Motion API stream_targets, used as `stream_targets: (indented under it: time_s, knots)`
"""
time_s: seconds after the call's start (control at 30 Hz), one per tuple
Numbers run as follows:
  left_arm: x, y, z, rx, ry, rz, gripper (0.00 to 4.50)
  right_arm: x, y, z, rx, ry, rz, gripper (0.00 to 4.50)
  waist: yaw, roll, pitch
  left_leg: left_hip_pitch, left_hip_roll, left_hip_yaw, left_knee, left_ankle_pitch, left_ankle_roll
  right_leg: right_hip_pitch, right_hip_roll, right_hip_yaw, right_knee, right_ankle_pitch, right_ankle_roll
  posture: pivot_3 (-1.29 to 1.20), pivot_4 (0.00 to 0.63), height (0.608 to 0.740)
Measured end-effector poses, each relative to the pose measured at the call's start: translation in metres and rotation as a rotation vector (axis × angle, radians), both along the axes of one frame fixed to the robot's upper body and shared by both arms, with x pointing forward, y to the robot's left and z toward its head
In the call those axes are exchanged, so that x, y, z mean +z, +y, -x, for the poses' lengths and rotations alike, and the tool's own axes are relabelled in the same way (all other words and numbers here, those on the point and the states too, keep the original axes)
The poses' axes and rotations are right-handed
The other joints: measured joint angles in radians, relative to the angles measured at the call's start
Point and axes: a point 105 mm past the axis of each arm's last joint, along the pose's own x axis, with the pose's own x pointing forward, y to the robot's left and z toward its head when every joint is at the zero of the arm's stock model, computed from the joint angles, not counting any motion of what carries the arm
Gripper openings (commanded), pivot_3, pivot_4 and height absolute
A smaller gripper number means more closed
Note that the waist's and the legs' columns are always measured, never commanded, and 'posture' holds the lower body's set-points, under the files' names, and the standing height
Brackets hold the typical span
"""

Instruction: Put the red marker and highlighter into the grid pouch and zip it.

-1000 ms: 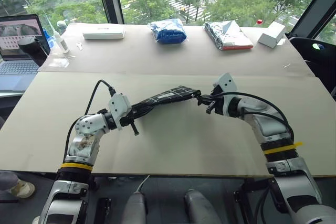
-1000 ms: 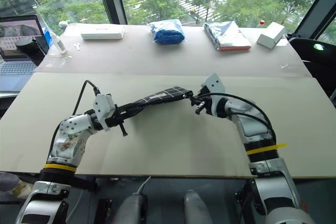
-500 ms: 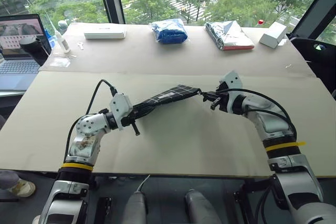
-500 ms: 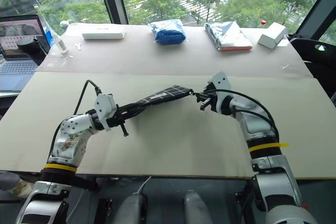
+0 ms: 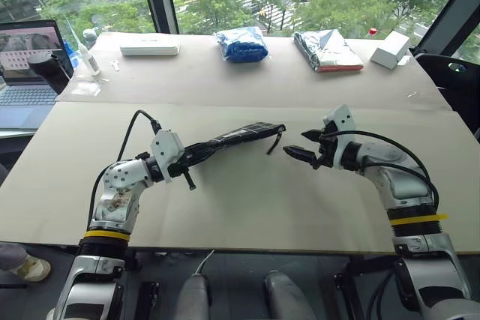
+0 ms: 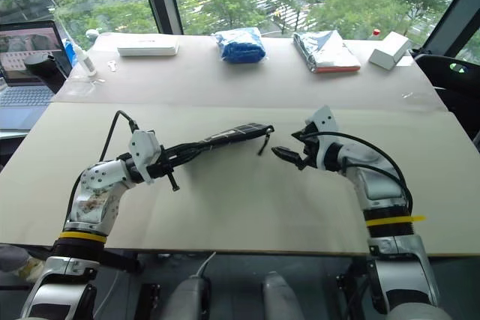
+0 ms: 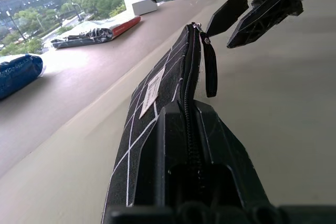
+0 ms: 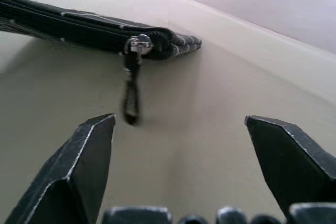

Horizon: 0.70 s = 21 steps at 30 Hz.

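The grid pouch, black with white lines, hangs in the air over the table, held level by one end. My left gripper is shut on that end, and its fingers clamp the pouch across the zipper. The zipper runs closed along the top to the slider at the far end, where the black pull strap hangs loose. My right gripper is open a short way to the right of that end, with nothing between its fingers. The red marker and the highlighter are out of view.
Along the far edge of the table lie a flat white box, a blue bag, a silver packet and a small white box. A laptop and a bottle stand at the far left.
My right gripper was shut on the pull strap at the pouch's far end; it has let go, opened and drawn back to the right. The strap now dangles. My left gripper kept its hold.
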Motion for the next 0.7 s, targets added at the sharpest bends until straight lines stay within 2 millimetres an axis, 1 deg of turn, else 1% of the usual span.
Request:
stream_targets:
  time_s: [0.07, 0.1, 0.13, 0.17, 0.2, 0.23, 0.3, 0.4, 0.47, 0.57, 0.63, 0.67, 0.7]
  knots:
    - [-0.003, -0.001, 0.002, -0.025, 0.008, -0.013, 0.0, -0.006, -0.016, 0.01, 0.0, 0.03, 0.017, 4.22, 0.009, 0.0, 0.0, 0.0, 0.0, 0.0, 0.0, 0.0, 0.0, 0.0, 0.0, 0.0, -0.001, 0.0, 0.0, 0.0, 0.15, 0.74]
    - [-0.005, -0.003, 0.003, -0.05, 0.01, -0.024, 0.0, -0.007, -0.024, 0.019, 0.011, 0.041, 0.022, 4.22, 0.013, 0.0, 0.0, 0.0, -0.001, 0.0, 0.0, 0.0, 0.0, 0.0, 0.0, 0.0, -0.001, 0.0, 0.0, 0.0, 0.15, 0.74]
    - [-0.006, -0.005, 0.004, -0.072, 0.008, -0.034, 0.0, -0.007, -0.028, 0.026, 0.032, 0.045, 0.023, 4.22, 0.014, 0.0, 0.0, 0.0, -0.001, 0.0, 0.0, 0.0, 0.0, 0.0, 0.0, 0.0, -0.001, 0.0, 0.0, 0.0, 0.15, 0.74]
    - [-0.008, -0.007, 0.005, -0.098, 0.008, -0.046, 0.0, -0.005, -0.032, 0.035, 0.057, 0.038, 0.023, 4.22, 0.014, 0.0, 0.0, 0.0, 0.0, 0.0, 0.0, 0.0, 0.0, 0.0, 0.0, 0.0, -0.001, 0.0, 0.0, 0.0, 0.15, 0.74]
    - [-0.009, -0.009, 0.005, -0.117, 0.009, -0.055, 0.0, -0.004, -0.034, 0.039, 0.062, 0.035, 0.015, 4.22, 0.014, 0.0, 0.0, 0.0, 0.0, 0.0, 0.0, 0.0, 0.0, 0.0, 0.0, 0.0, -0.001, 0.0, 0.0, 0.0, 0.15, 0.74]
    - [-0.01, -0.015, 0.006, -0.171, 0.0, -0.081, 0.0, -0.001, -0.042, 0.05, 0.068, 0.02, -0.009, 4.22, 0.016, 0.0, 0.0, 0.0, 0.0, 0.0, 0.0, 0.0, 0.0, 0.0, 0.0, 0.0, 0.0, 0.0, 0.001, 0.0, 0.15, 0.74]
    - [-0.008, -0.018, 0.004, -0.216, -0.02, -0.104, 0.0, 0.003, -0.053, 0.06, 0.055, 0.005, -0.021, 4.22, 0.014, 0.0, 0.0, 0.0, -0.001, 0.0, 0.001, 0.0, 0.0, 0.0, 0.0, 0.0, -0.001, -0.001, 0.002, 0.0, 0.15, 0.74]
    - [-0.005, -0.022, 0.0, -0.258, -0.042, -0.122, 0.0, 0.004, -0.062, 0.072, 0.039, -0.003, -0.039, 4.22, 0.013, 0.0, 0.0, 0.0, 0.0, 0.0, 0.001, 0.0, 0.0, 0.001, 0.0, 0.0, -0.001, -0.001, 0.002, 0.0, 0.15, 0.74]
    - [-0.001, -0.027, -0.003, -0.29, -0.066, -0.129, 0.0, 0.0, -0.067, 0.079, 0.011, 0.002, -0.047, 4.22, 0.011, 0.0, 0.0, 0.0, -0.001, 0.0, 0.001, 0.0, 0.0, 0.001, 0.0, 0.0, -0.001, -0.001, 0.002, 0.0, 0.15, 0.74]
    - [-0.003, -0.032, -0.006, -0.318, -0.094, -0.16, 0.0, -0.003, -0.065, 0.083, -0.014, -0.003, -0.073, 4.22, 0.009, 0.0, 0.0, 0.0, 0.0, 0.0, 0.001, 0.0, 0.0, 0.001, 0.0, 0.0, 0.0, -0.001, 0.003, 0.0, 0.15, 0.74]
    - [-0.009, -0.033, -0.008, -0.319, -0.094, -0.178, 0.83, -0.005, -0.063, 0.083, -0.029, -0.008, -0.088, 4.25, 0.008, 0.0, 0.0, 0.0, 0.0, 0.0, 0.001, 0.0, 0.0, 0.001, 0.0, 0.0, 0.0, -0.001, 0.002, 0.0, 0.15, 0.74]
    - [-0.011, -0.033, -0.008, -0.322, -0.088, -0.179, 1.01, -0.006, -0.063, 0.083, -0.036, -0.008, -0.089, 4.25, 0.009, 0.0, 0.0, 0.0, -0.001, 0.0, 0.001, 0.0, 0.0, 0.001, 0.0, 0.0, 0.0, -0.001, 0.002, 0.0, 0.15, 0.74]
    - [-0.013, -0.033, -0.008, -0.33, -0.08, -0.18, 1.31, -0.007, -0.063, 0.084, -0.042, -0.007, -0.091, 4.25, 0.01, -0.001, 0.0, 0.0, -0.001, 0.0, 0.001, 0.0, 0.0, 0.001, 0.0, 0.0, 0.0, -0.001, 0.002, 0.0, 0.15, 0.74]
